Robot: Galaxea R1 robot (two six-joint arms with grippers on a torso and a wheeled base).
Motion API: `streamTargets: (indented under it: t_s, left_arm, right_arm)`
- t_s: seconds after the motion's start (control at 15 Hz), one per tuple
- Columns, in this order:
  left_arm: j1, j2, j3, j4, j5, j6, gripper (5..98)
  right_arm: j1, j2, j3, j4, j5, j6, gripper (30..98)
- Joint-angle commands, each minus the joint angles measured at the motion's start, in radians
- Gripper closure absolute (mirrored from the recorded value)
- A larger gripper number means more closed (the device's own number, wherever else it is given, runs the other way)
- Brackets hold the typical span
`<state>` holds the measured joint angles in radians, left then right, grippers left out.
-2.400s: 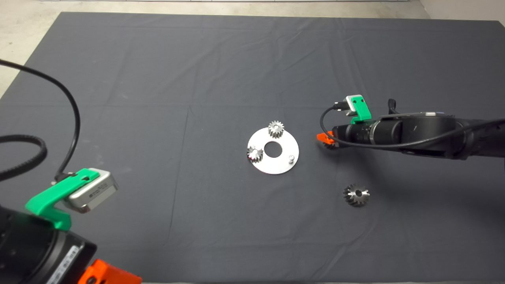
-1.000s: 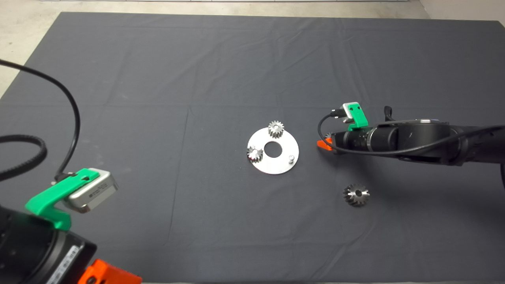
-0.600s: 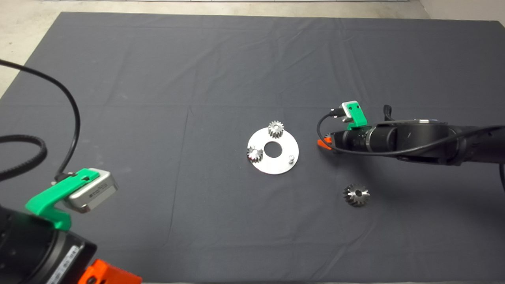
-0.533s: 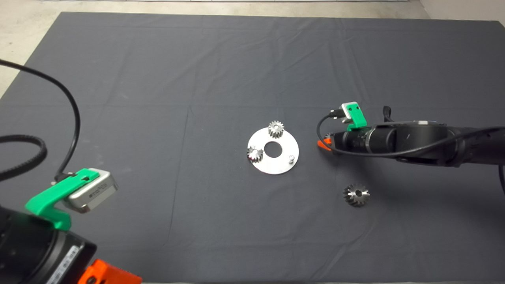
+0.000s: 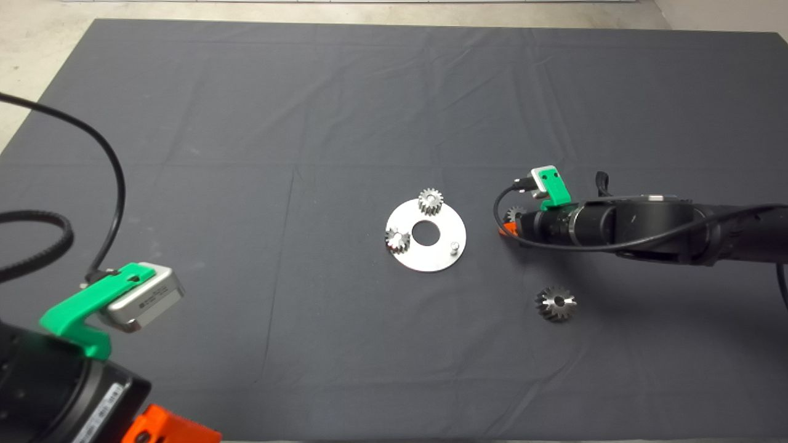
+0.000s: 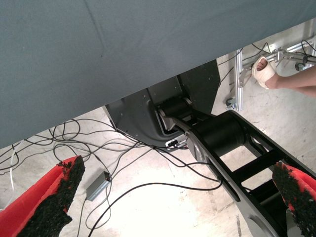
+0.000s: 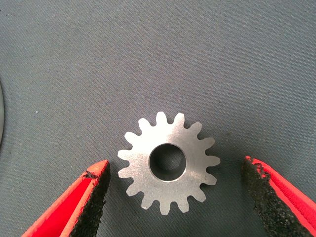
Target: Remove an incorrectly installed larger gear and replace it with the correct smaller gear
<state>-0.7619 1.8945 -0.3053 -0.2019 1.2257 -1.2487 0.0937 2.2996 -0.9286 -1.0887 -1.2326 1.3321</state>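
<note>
From above, the right gripper (image 5: 508, 226) had come in from the side of the mat (image 5: 246, 123) and sat low just beside the round plate (image 5: 431, 255), on the side away from the parked arm. The small gear (image 5: 513, 213) showed only as a sliver of teeth at the gripper's tip, mostly hidden under the arm. The big gear (image 5: 556, 304) lay flat on the mat, near the gripper but apart from it, toward the near edge of the table. The plate carried two bright gears, one gear at its far rim (image 5: 431, 201) and another gear at its rim away from the gripper (image 5: 398, 240), plus a bare peg (image 5: 454, 248) on the side nearest the gripper. The left gripper (image 5: 166, 427) waited at the lower left corner. In the left wrist view its fingers (image 6: 54, 197) stood wide apart with nothing between them, over floor cables and a person's foot (image 6: 264, 71) beyond the mat's edge. In the right wrist view the small gear (image 7: 169, 162) lay flat on the mat between the two fingers (image 7: 91, 197), which were spread wide and clear of its teeth on both sides, gripping nothing; the plate's rim (image 7: 1, 116) just showed at the edge.
</note>
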Motion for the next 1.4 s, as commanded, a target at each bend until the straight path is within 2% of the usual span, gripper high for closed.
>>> streamTargets:
  t_s: [0.0,0.07,0.27,0.33,0.47,0.6,0.73,0.87,0.93,1.07,1.33]
  left_arm:
    - [-0.001,-0.001,0.005,-0.013,0.000,-0.005,6.0]
    - [-0.001,-0.001,0.005,-0.013,0.000,-0.005,6.0]
    - [-0.001,-0.001,0.005,-0.013,0.000,-0.005,6.0]
    - [-0.001,-0.002,0.005,-0.013,0.000,-0.005,6.0]
    - [-0.001,-0.001,0.004,-0.013,0.000,-0.005,6.0]
    - [-0.001,-0.001,0.003,-0.013,0.000,-0.005,6.0]
    - [-0.001,-0.001,0.003,-0.013,0.000,-0.005,6.0]
    - [-0.001,-0.001,0.003,-0.013,0.000,-0.006,6.0]
    - [-0.001,-0.001,0.005,-0.013,0.000,-0.005,6.0]
    - [-0.001,-0.001,0.003,-0.013,0.000,-0.005,6.0]
    - [-0.001,-0.002,0.005,-0.013,0.000,-0.005,6.0]
  right_arm:
    - [0.005,0.015,-0.004,-0.096,0.004,-0.024,59.4]
    - [0.002,0.021,-0.005,-0.108,0.004,-0.030,62.3]
    - [0.002,0.022,-0.005,-0.108,0.004,-0.030,62.8]
    - [0.002,0.022,-0.004,-0.108,0.004,-0.027,66.9]
    - [0.000,0.021,-0.004,-0.108,0.004,-0.028,68.1]
    - [-0.006,0.020,-0.005,-0.108,0.004,-0.025,73.3]
    - [-0.008,0.019,-0.003,-0.108,0.004,-0.027,73.3]
    - [-0.008,0.018,-0.001,-0.108,0.004,-0.025,77.7]
    - [-0.008,0.016,-0.001,-0.108,0.004,-0.027,77.6]
    - [-0.008,0.015,-0.001,-0.108,0.004,-0.025,82.9]
    - [-0.008,0.015,-0.001,-0.108,0.004,-0.028,84.8]
